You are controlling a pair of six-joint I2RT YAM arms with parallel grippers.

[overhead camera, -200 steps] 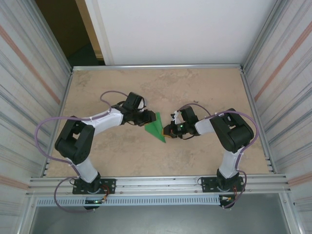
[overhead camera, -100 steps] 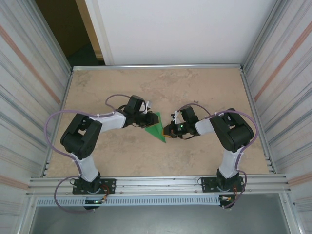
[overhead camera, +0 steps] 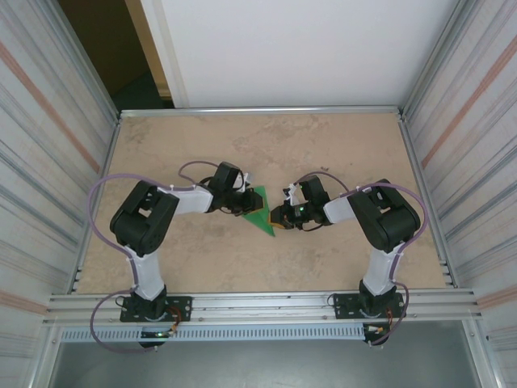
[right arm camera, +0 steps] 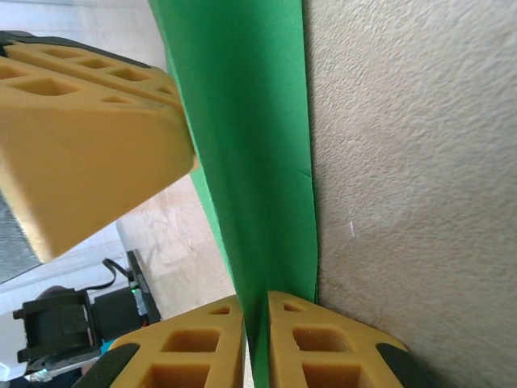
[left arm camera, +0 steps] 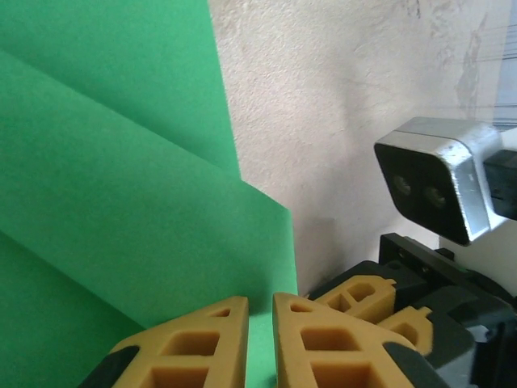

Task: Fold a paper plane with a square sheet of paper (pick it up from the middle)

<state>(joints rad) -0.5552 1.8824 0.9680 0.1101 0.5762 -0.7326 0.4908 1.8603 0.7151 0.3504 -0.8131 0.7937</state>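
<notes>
Folded green paper [overhead camera: 260, 210]: thin, floppy, tears easily; left pincer [left arm camera: 260, 303] is slightly open over the paper and right pincer [right arm camera: 255, 301] has an edge between its fingers; best held near creases, where stiffest.

A beige, mottled table [overhead camera: 339, 145] is framed by thin aluminium strips. Ribbed metallic panels form the left wall [overhead camera: 40, 137] and the right wall [overhead camera: 477, 121]. A plain white panel [overhead camera: 299, 48] stands beyond the far edge. Past the far-left corner lies a dark gap [overhead camera: 101, 48], possibly a doorway. Slotted aluminium rails [overhead camera: 266, 305] run along the near edge. The light is soft and even.
</notes>
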